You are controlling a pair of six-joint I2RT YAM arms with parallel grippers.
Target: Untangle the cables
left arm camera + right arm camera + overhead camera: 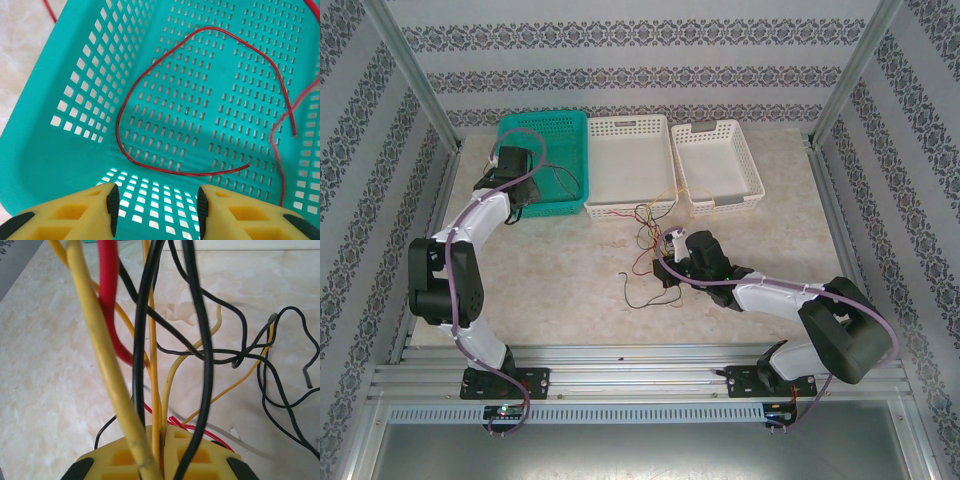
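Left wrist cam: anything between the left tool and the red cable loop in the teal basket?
No. In the left wrist view, bare perforated floor of the teal basket runs from the open left tool to the red cable loop.

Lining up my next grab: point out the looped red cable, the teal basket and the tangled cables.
red cable (118, 125): left wrist view, on its left bend.
teal basket (50, 170): left wrist view, on the solid near wall.
tangled cables (102, 355): right wrist view, on the thick yellow strand.

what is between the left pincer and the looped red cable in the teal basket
Nothing visible. The left pincer hangs open over the teal basket, and the looped red cable lies loose on the basket floor ahead of it, with only bare mesh between.
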